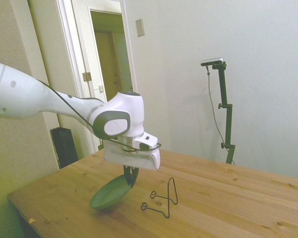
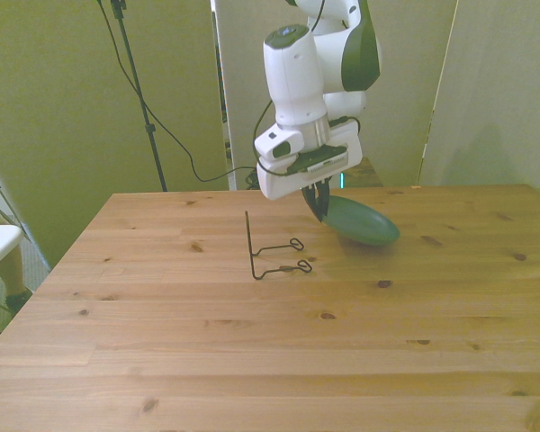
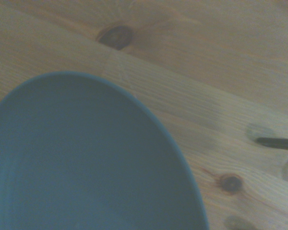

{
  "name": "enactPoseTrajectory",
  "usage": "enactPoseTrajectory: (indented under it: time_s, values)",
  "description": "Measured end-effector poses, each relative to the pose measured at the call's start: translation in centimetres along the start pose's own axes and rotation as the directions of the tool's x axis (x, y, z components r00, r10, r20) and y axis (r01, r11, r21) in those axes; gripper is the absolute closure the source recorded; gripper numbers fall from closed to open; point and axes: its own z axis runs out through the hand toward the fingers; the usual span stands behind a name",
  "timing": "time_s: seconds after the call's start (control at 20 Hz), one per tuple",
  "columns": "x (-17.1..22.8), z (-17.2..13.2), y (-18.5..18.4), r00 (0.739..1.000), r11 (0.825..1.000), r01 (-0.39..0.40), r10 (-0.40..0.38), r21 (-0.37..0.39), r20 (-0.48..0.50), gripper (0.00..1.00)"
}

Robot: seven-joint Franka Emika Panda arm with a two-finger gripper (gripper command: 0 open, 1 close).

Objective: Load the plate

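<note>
The sage-green plate (image 1: 109,193) (image 2: 360,222) hangs tilted above the wooden table, its far edge drooping down. My gripper (image 1: 130,176) (image 2: 319,207) is shut on the plate's rim, holding it clear of the tabletop. In the wrist view the plate (image 3: 81,163) fills the lower left of the picture over the wood. A thin black wire stand (image 1: 161,199) (image 2: 272,250) sits on the table just beside the plate, toward the front view's left.
The wooden table (image 2: 270,342) stretches wide toward the camera in the front view. A dark speaker-like box (image 1: 64,146) stands beyond the table's far corner by an open doorway.
</note>
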Motion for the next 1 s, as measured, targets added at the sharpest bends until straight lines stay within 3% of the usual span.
enactPoseTrajectory:
  time_s: [0.2, 0.4, 0.7, 1.0]
  values:
    - [-1.3, -5.2, 1.5, 0.984, 0.993, -0.109, 0.101, -0.047, -0.148, 1.0]
    - [-1.7, -7.6, 2.1, 0.945, 0.971, -0.2, 0.154, -0.135, -0.289, 1.0]
    - [-1.4, -8.5, 2.1, 0.874, 0.917, -0.314, 0.177, -0.247, -0.453, 1.0]
    - [-1.5, -8.0, 1.8, 0.816, 0.871, -0.392, 0.181, -0.295, -0.549, 1.0]
